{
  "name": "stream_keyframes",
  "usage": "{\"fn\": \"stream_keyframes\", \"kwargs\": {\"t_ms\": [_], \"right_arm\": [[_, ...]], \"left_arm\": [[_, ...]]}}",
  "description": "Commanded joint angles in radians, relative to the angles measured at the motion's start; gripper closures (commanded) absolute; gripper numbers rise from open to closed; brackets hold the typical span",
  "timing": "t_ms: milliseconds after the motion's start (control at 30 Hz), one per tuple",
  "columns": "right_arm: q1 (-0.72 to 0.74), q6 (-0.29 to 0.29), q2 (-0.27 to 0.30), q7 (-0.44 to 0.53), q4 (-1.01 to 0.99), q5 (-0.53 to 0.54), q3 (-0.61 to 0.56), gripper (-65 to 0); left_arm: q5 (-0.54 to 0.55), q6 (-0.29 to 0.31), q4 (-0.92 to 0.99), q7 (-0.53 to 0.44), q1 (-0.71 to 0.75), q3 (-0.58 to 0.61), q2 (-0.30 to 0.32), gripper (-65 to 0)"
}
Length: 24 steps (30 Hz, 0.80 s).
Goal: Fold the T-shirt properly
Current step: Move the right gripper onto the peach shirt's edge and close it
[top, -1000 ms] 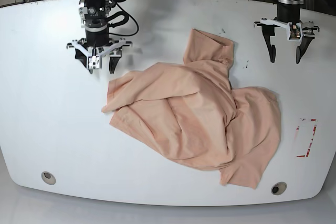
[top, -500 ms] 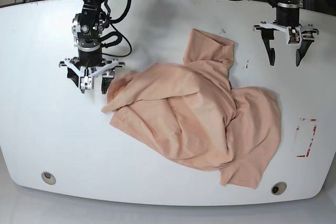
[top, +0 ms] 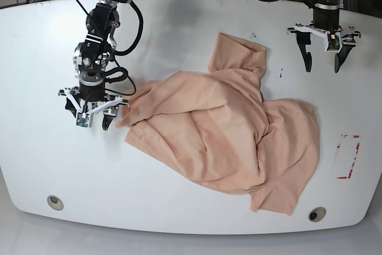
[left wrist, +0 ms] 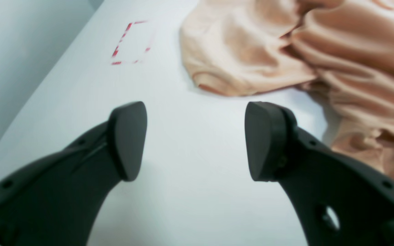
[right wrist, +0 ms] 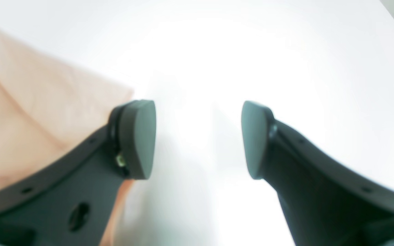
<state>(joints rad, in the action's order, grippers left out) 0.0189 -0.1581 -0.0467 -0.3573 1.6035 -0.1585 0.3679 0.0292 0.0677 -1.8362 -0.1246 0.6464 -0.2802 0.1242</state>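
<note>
The peach T-shirt [top: 227, 129] lies crumpled in a heap on the white table [top: 48, 159], its left corner pointing toward my right gripper. My right gripper [top: 89, 116] hangs well above the table just left of that corner, open with nothing between its fingers; in the right wrist view [right wrist: 198, 140] the cloth edge [right wrist: 29, 109] lies beside and behind the left finger. My left gripper [top: 322, 58] stands open over bare table at the far right, apart from the shirt. The left wrist view shows this gripper [left wrist: 197, 140] empty, with folds of the T-shirt [left wrist: 286, 51] ahead and to the right.
A red dashed rectangle [top: 348, 156] is marked on the table near the right edge, also visible as the rectangle [left wrist: 130, 42] in the left wrist view. Two round holes [top: 55, 202] [top: 317, 214] sit near the front edge. Cables hang behind the table's far edge.
My right gripper has moved forward above the table, to a place beside the shirt's left corner. The left gripper has barely moved. The shirt lies as before.
</note>
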Motion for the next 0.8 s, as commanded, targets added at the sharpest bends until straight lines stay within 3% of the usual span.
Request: {"fn": "stream_keyframes", "kwargs": {"t_ms": [0, 333, 767], "right_arm": [[0.047, -0.007, 0.002, 0.030, -0.006, 0.009, 0.001, -38.0], [0.116, -0.002, -0.024, 0.018, -0.062, 0.001, -0.024, -37.9], [0.097, -0.089, -0.024, -0.154, 0.030, -0.006, -0.052, -37.8]], "left_arm": [[0.002, -0.002, -0.020, -0.032, 0.008, 0.000, 0.008, -40.9], [0.004, -0.008, -0.028, -0.058, 0.017, -0.013, 0.002, -42.0], [-0.003, -0.003, -0.033, -0.032, 0.003, -0.018, -0.014, -42.0]]}}
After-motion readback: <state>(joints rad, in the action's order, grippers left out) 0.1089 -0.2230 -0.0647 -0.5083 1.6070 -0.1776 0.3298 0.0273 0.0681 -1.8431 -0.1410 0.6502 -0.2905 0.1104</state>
